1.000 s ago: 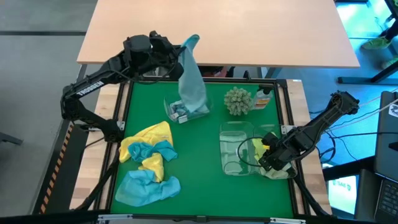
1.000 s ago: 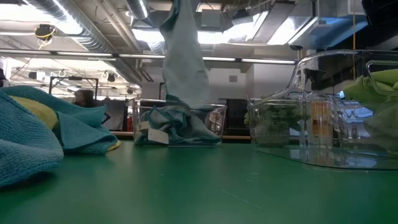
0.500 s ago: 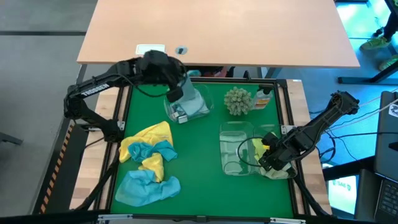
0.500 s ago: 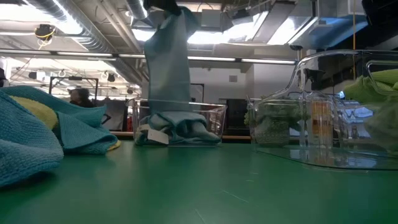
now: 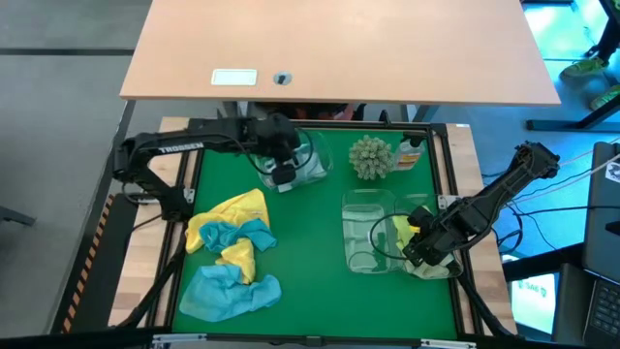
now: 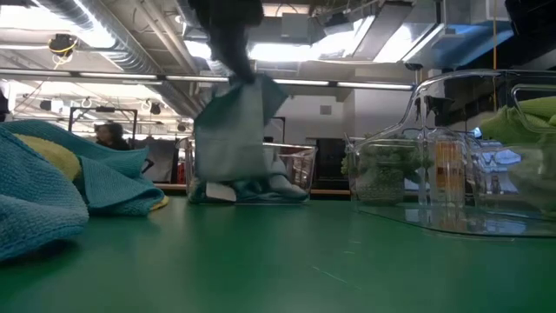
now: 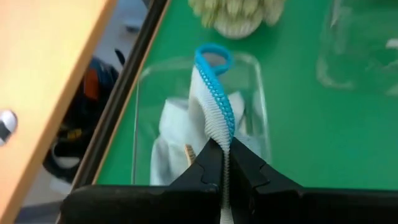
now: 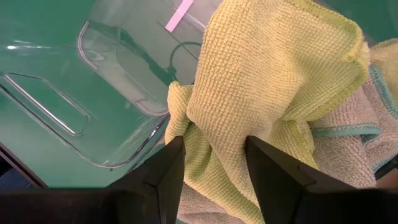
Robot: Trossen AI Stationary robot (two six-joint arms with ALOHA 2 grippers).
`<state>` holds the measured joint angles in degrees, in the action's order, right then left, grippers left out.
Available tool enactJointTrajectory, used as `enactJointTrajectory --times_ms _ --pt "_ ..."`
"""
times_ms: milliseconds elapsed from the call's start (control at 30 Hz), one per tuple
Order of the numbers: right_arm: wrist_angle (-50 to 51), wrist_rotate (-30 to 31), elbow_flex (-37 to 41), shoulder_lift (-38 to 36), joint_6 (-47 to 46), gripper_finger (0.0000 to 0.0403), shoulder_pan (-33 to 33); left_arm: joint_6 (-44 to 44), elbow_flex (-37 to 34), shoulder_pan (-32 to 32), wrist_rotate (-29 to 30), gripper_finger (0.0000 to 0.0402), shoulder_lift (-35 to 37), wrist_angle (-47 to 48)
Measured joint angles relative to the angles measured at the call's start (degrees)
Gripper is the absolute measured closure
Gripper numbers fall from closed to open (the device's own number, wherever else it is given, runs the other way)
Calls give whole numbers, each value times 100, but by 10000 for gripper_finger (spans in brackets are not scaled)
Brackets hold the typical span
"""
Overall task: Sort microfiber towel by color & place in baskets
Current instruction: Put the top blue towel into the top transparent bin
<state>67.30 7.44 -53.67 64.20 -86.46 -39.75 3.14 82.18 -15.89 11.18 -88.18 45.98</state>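
My left gripper (image 5: 281, 171) is over the far-left basket (image 5: 318, 171), shut on a pale grey-blue towel (image 7: 210, 106). That towel hangs down into the basket (image 6: 252, 178) in the low view (image 6: 230, 130). My right gripper (image 5: 424, 248) is open and above the right basket (image 5: 448, 271). Its fingers stand on either side of a bunch of lime green towel (image 8: 267, 87). A pile of yellow and light blue towels (image 5: 232, 254) lies on the green mat at the near left. My left gripper pinches the pale towel's stitched blue hem (image 7: 225, 134) between its two fingers, coming from above. The towel hangs below the fingers, and its lower part (image 7: 171, 134) rests inside the basket. My right gripper has the lime towel between its open fingers (image 8: 168, 171); whether they touch it I cannot tell.
An empty clear basket (image 5: 366, 233) sits between the other two. A spiky grey-green ball (image 5: 370, 157) and an orange-labelled bottle (image 5: 411, 155) stand at the far edge. Bare green mat (image 5: 310, 281) lies in the near middle. A wooden table (image 5: 339, 48) is beyond the far edge.
My left gripper has come down toward the far-left basket and a little toward the near edge, staying shut. The pale towel, earlier hanging long and high above the basket, now has its lower part gathered in the basket.
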Motion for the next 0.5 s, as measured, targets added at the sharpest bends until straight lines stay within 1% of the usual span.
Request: enactJointTrajectory --times_ms 333,500 --pt "-34 148 0 0 -2 233 0 0 -1380 -203 13 401 6 -631" --pt "-36 148 0 0 -2 233 0 2 -1912 -279 7 401 6 -988"
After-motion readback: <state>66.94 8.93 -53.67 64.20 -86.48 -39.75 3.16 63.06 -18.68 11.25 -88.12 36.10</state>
